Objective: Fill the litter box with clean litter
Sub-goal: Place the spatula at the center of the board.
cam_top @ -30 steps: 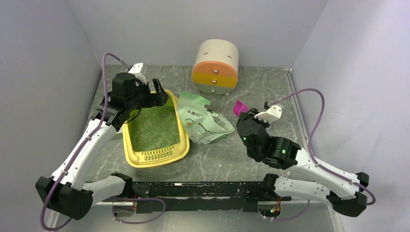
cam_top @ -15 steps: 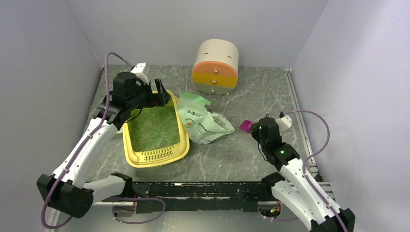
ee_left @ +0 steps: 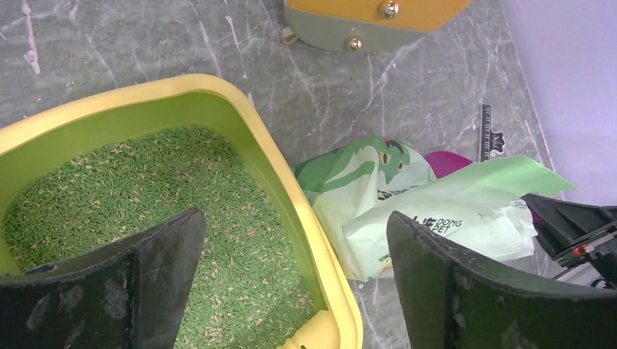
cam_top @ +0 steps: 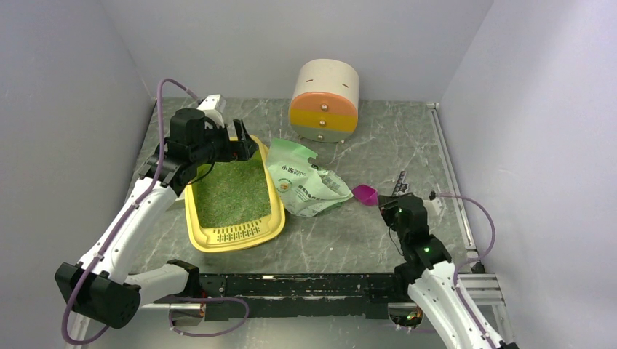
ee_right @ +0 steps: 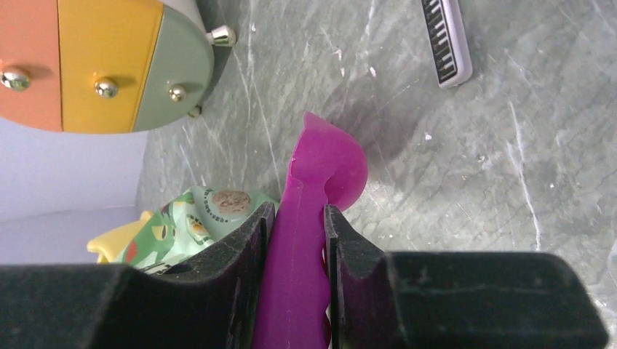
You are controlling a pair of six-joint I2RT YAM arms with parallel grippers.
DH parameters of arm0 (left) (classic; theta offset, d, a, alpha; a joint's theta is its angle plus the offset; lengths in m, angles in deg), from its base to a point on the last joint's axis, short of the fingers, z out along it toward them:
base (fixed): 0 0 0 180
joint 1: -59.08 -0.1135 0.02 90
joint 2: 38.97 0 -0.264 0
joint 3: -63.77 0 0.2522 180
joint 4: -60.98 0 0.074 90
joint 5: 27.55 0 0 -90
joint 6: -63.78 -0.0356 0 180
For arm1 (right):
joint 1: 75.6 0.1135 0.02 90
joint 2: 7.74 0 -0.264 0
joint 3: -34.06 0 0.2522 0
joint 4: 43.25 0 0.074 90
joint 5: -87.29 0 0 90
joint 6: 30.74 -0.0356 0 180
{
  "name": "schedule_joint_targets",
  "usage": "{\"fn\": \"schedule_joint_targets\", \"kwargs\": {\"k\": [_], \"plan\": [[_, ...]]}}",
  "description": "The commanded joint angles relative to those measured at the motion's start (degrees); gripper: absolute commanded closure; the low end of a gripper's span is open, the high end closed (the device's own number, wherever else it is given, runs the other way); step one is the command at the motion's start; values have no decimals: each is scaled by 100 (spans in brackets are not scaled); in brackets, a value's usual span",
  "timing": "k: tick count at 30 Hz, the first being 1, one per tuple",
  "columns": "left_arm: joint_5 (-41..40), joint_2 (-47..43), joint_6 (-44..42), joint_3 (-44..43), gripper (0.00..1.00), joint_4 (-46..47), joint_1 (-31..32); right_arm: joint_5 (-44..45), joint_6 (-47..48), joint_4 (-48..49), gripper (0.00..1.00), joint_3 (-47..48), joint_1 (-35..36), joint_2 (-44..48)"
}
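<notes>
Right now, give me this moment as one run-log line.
left gripper: open, above litter box corner | right gripper: shut on magenta scoop, beside bag | litter box: clean litter covers floor

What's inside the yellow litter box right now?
Greenish clean litter covers the litter box, hiding its floor. The left gripper hangs over the far end, blocking that part from above.

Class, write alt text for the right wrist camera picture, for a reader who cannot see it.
Two black fingers grip the handle of a magenta scoop, its bowl pointing away over a grey marbled table. A round cabinet with coloured drawers sits upper left, a green printed bag below it.
</notes>
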State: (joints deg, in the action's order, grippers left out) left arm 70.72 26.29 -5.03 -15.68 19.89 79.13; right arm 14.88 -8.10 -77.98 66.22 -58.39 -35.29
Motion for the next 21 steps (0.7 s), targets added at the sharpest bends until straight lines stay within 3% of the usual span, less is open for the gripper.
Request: {"fn": "schedule_joint_targets", "kwargs": {"k": [1,8,21], "plan": [[232,-127,-27,41,1,103,34,287,-685,-68,100,-389,-57,458],[368,-41,-42,3,1,137,34,620,-1344,-295,94,-873,-60,1231],[427,-27,-40,85,1,145,34,602,-1351,-896,59,-874,-60,1419]]}}
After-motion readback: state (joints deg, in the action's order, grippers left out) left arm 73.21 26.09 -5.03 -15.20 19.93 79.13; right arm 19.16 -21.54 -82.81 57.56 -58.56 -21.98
